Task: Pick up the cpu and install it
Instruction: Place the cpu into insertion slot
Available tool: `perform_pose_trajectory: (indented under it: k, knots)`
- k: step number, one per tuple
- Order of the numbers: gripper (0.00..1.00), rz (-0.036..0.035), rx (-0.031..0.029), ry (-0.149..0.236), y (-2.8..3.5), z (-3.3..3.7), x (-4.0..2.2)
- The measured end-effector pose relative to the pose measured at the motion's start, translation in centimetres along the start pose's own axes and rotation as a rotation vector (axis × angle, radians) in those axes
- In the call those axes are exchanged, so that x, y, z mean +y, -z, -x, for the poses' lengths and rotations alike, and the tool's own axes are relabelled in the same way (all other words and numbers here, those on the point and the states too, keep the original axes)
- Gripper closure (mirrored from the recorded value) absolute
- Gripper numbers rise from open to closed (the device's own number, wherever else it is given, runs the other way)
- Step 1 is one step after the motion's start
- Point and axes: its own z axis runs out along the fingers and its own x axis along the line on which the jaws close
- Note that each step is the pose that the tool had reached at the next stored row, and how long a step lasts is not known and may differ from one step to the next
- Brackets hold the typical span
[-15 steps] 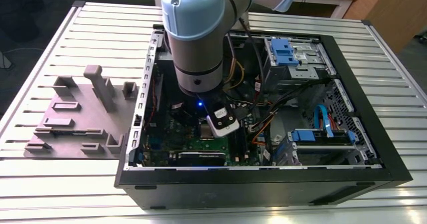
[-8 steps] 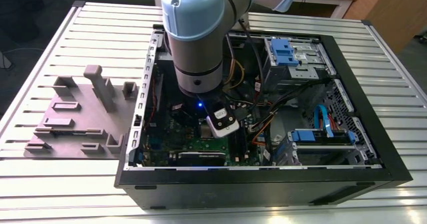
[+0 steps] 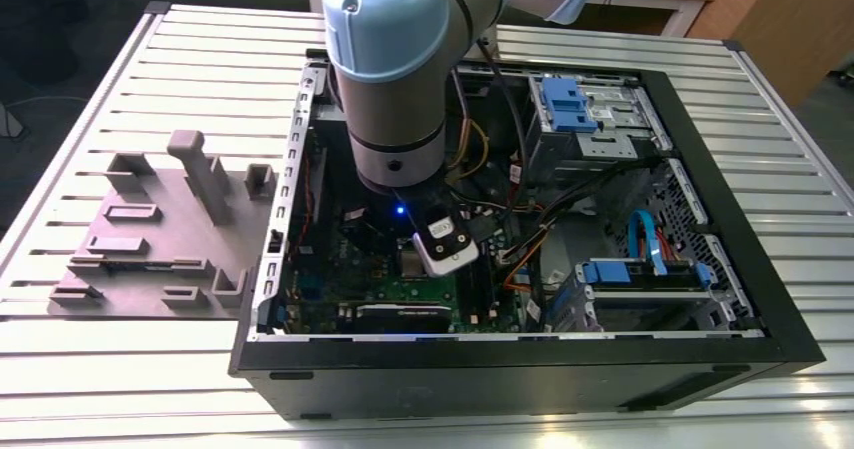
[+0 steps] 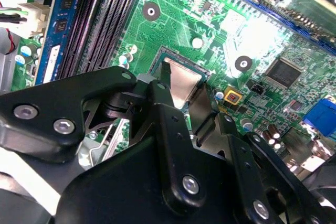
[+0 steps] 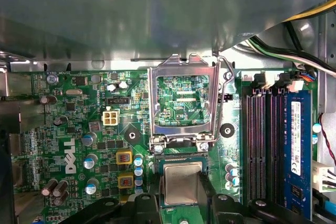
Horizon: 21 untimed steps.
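- Slatted metal desk (image 3: 160,59) carries an open computer case (image 3: 534,364), with a grey moulded fixture (image 3: 147,234) lying beside it on the exterior view's left.
- The arm (image 3: 394,89) reaches straight down into the case, over the green motherboard (image 5: 79,129).
- The cpu (image 5: 182,181), silvery top up, sits between the two black fingers (image 5: 156,195) of the gripper (image 5: 181,182), level with their tips.
- It lies flat over the dark socket (image 5: 181,158); I cannot tell whether it is seated there or just above it.
- The gripper is closed to the chip's width, one finger against each opposite edge, pinching the cpu; the second wrist view shows the same grip.
- The socket's metal frame (image 5: 181,72) is swung open and stands just beyond the cpu, with its wire lever (image 5: 223,100) raised beside it.
- Long black memory slots (image 5: 260,140) and a blue memory stick (image 5: 296,135) run alongside the socket, apart from the fingers.
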Motion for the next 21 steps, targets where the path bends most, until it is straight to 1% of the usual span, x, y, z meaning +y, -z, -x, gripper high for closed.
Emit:
perform_pose_trajectory:
  k: [9,11,12,21]
  knots:
    - [0.61,-0.0004,0.0005,0.000,0.00,-0.01,0.00]
    - [0.62,-0.0003,0.0002,0.000,-0.01,-0.01,0.00]
    - [0.65,-0.0002,0.0001,0.000,-0.01,-0.01,0.00]
    - [0.65,0.0002,-0.0001,0.000,-0.03,0.00,0.01]
